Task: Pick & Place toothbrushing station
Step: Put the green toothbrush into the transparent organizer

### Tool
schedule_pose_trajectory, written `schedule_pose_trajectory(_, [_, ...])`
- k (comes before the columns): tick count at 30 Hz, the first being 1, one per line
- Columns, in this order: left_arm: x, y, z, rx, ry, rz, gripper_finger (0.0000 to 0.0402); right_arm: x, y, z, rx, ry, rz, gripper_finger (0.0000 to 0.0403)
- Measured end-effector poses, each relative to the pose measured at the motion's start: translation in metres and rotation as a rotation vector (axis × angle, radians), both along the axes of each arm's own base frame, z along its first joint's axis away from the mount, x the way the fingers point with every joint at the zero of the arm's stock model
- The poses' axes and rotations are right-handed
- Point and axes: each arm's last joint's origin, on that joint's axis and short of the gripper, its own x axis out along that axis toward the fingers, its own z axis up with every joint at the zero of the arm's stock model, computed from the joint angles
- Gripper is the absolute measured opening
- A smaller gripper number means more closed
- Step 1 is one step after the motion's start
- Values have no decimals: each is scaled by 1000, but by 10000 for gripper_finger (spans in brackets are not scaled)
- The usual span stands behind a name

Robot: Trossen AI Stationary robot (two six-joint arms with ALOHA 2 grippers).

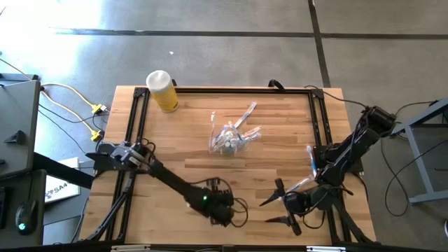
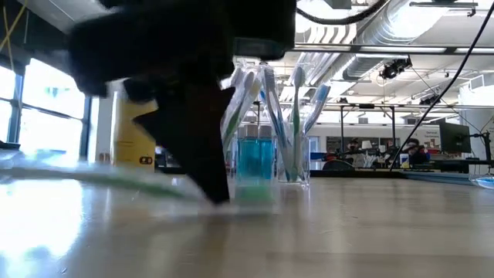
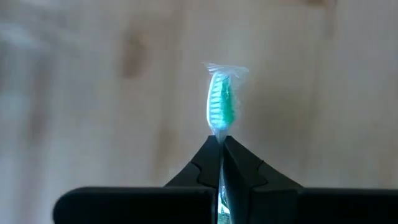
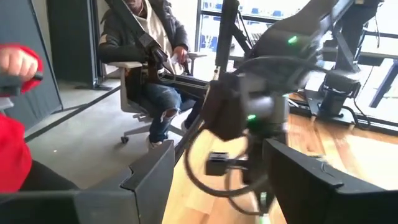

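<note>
A clear container (image 1: 227,140) stands mid-table holding several pastel toothbrushes. It also shows in the low view (image 2: 272,158), where blue shows inside it. My left gripper (image 1: 222,207) is near the table's front edge, shut on a plastic-wrapped toothbrush with green-and-white bristles (image 3: 221,102). In the low view this gripper (image 2: 208,174) points down at the table. My right gripper (image 1: 269,211) is open and empty, to the right of the left one. Its fingers (image 4: 149,180) point toward the left gripper. My left gripper pinches the wrapped toothbrush between its two fingers (image 3: 202,168), at the neck just below the brush head (image 3: 220,130). The head sticks out past the fingertips. The fingers come from above, pointing down. The blurred green handle (image 2: 116,182) runs low along the table; whether it rests there I cannot tell.
A yellow bottle with a white cap (image 1: 162,91) stands at the table's far left. A black frame (image 1: 136,119) borders the wooden top. People sit in the room beyond the table (image 4: 149,56). Bare wood lies between the container and both grippers.
</note>
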Motion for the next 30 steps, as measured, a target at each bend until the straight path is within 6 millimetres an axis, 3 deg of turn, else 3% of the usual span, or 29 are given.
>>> schedule_pose_trajectory(7, [-9, 25, 60, 92, -64, -63, 0, -5, 4, 1, -66, -27, 12, 236])
schedule_pose_trajectory(11, [-21, 38, 103, 130, -149, -121, 0, -10, 6, 1, -144, -57, -80, 236])
schedule_pose_trajectory(19, [-73, 76, 183, 368, -285, -121, 2, -15, 2, 2, -342, -97, -342, 236])
schedule_pose_trajectory(23, [-87, 111, 193, 324, -379, -99, 1, -10, -4, 2, -386, -92, -396, 236])
schedule_pose_trajectory(25, [-93, 129, 185, 274, -428, -139, 1, -7, -6, 2, -394, -88, -408, 236])
schedule_pose_trajectory(30, [-117, 171, 155, 113, -772, -229, 1, 0, -14, 0, -411, -73, -442, 236])
